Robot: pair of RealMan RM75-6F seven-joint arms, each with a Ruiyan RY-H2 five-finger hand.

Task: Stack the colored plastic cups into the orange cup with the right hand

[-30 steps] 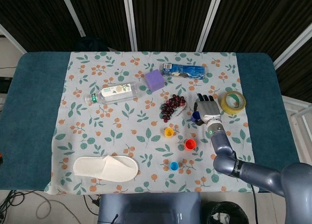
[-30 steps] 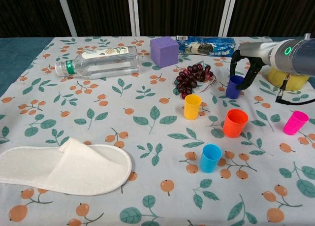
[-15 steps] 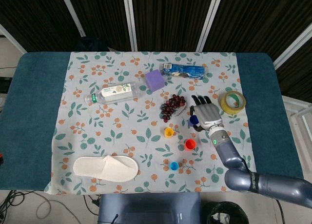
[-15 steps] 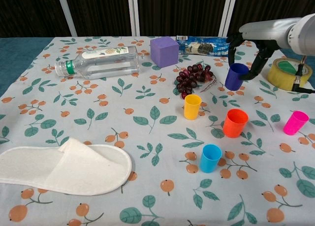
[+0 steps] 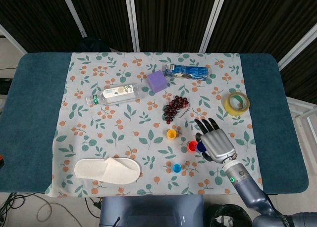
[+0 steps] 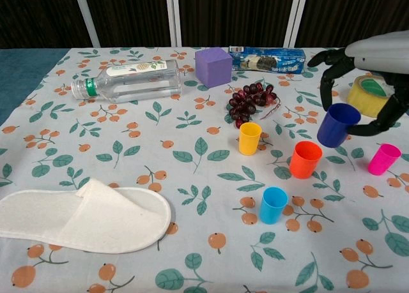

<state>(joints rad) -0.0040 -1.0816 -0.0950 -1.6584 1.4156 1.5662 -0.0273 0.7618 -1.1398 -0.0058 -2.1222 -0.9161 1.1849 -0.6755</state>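
Right hand [image 6: 370, 82] grips the dark blue cup [image 6: 337, 124] in the air, up and to the right of the orange cup [image 6: 305, 159]. Nothing sits inside the orange cup yet; yellow [image 6: 250, 138], light blue [image 6: 273, 205] and pink [image 6: 384, 159] cups stand loose.

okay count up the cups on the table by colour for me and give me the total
Orange cup: 1
Yellow cup: 1
Light blue cup: 1
Pink cup: 1
Dark blue cup: 1, held above the table by the right hand
Total: 5 cups
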